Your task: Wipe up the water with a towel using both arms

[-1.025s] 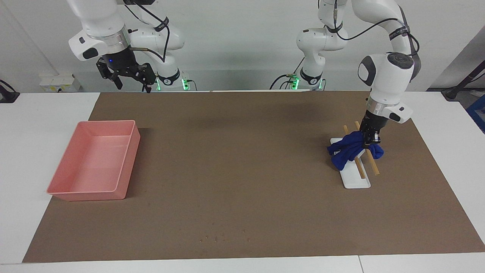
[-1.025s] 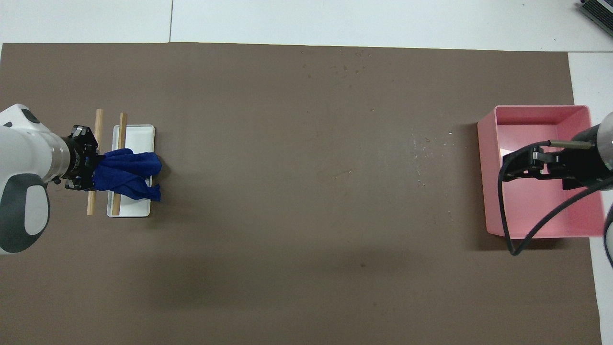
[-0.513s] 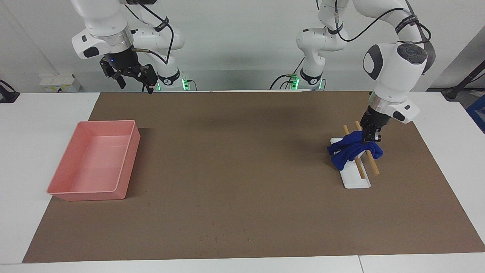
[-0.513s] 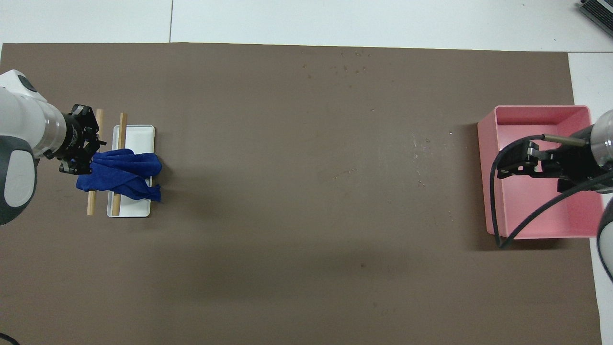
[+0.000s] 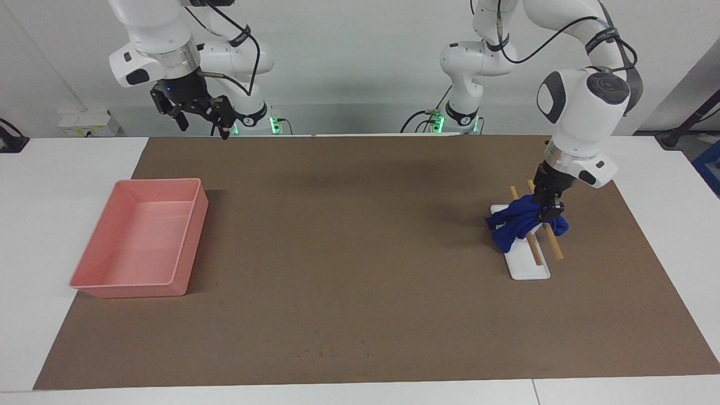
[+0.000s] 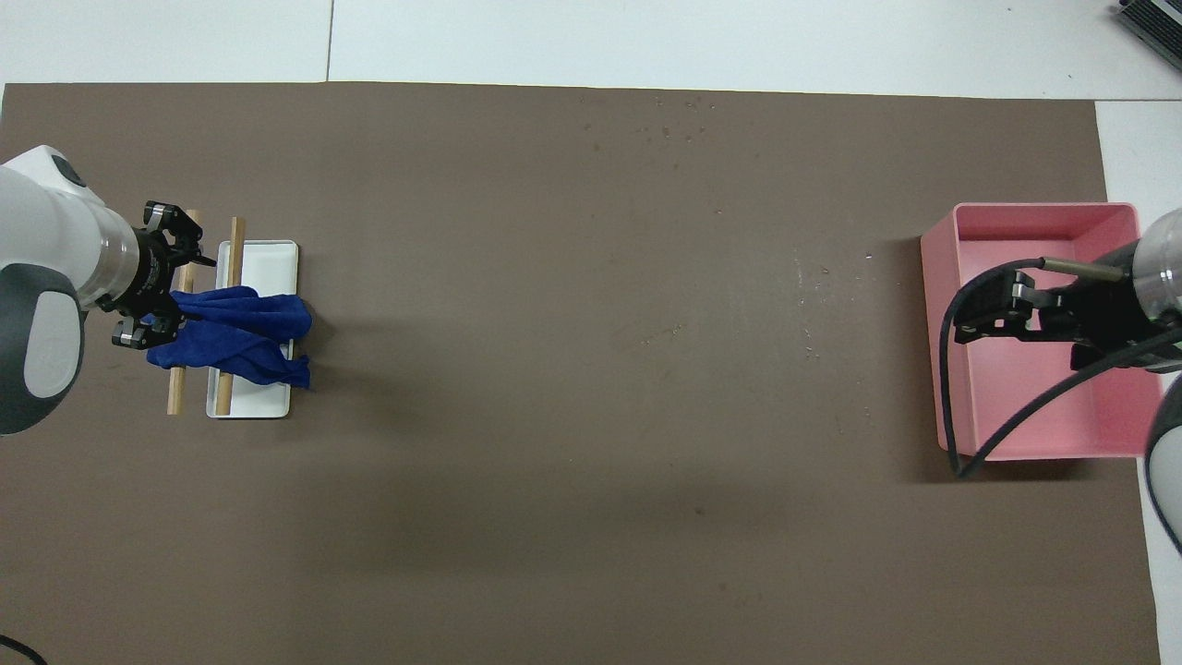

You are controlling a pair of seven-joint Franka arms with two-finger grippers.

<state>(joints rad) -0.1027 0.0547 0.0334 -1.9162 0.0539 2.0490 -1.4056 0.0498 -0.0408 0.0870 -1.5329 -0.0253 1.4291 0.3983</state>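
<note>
One camera stands high across the table and faces me, so my two bases are at the top of its picture. The other camera is high above my end and looks forward and steeply down. Both stay far enough to take in most of the brown mat (image 5: 360, 264). Both share the mat and the pink tray (image 5: 187, 245), turned half around.

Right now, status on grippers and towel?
Left gripper open over towel, draped on wooden rods. Right gripper open, waiting. Nothing blocking.
</note>
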